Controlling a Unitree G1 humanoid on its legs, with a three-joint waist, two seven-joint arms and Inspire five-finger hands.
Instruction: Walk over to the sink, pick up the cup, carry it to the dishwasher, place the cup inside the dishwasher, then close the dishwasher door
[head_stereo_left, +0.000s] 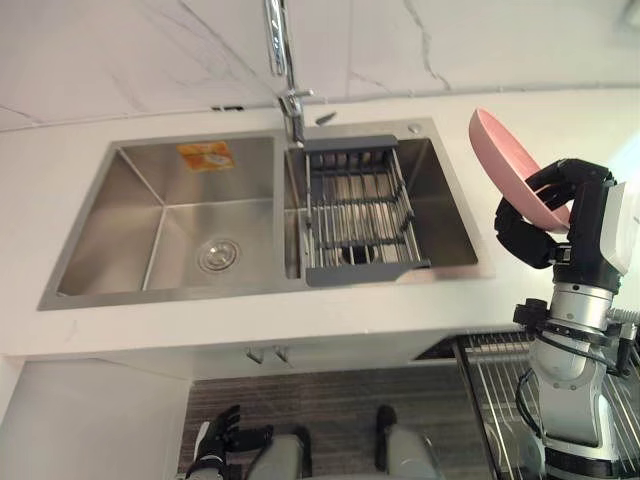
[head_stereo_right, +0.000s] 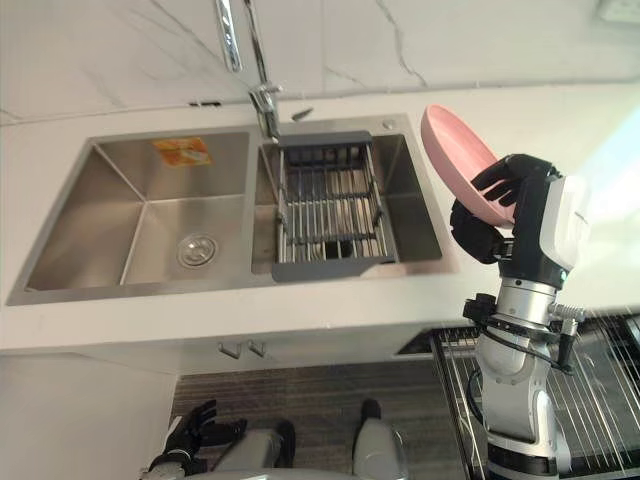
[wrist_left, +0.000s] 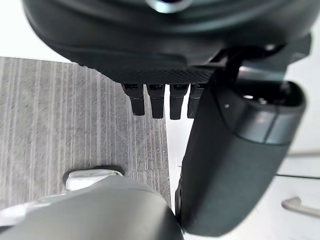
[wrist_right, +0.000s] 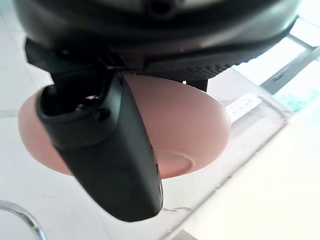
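Right wrist view: thumb (wrist_right: 107, 150) lies pressed across the underside of the bowl (wrist_right: 195, 125), next to the foot ring. Head views show the fingers (head_stereo_left: 560, 178) curled over the rim from the other side, so the right hand (head_stereo_left: 548, 228) has a pinch on the rim with the wall of the bowl between thumb and fingers.

The task says cup, but the thing held is pink and shallow and looks like a bowl. It is in the air, tilted up on edge, over the counter (head_stereo_left: 300, 320) just right of the sink (head_stereo_left: 150, 230), touching neither.

Handling, as a guess:
- It looks like rigid plastic or melamine, so light, stiff and not very fragile.
- The surface is smooth and likely slick, and a one-point rim pinch could let it swivel during the carry.
- The rim is the sensible place to hold it. The body is too wide to wrap.

Left hand (head_stereo_left: 225, 437) hangs low near the floor. Its fingers (wrist_left: 157, 102) are straight, side by side, and hold nothing.

Drainer (head_stereo_left: 360, 210) sits in the right basin, with the faucet (head_stereo_left: 280, 50) at the far edge. Wire rack (head_stereo_left: 495, 385) is near right below the counter, probably the dishwasher.
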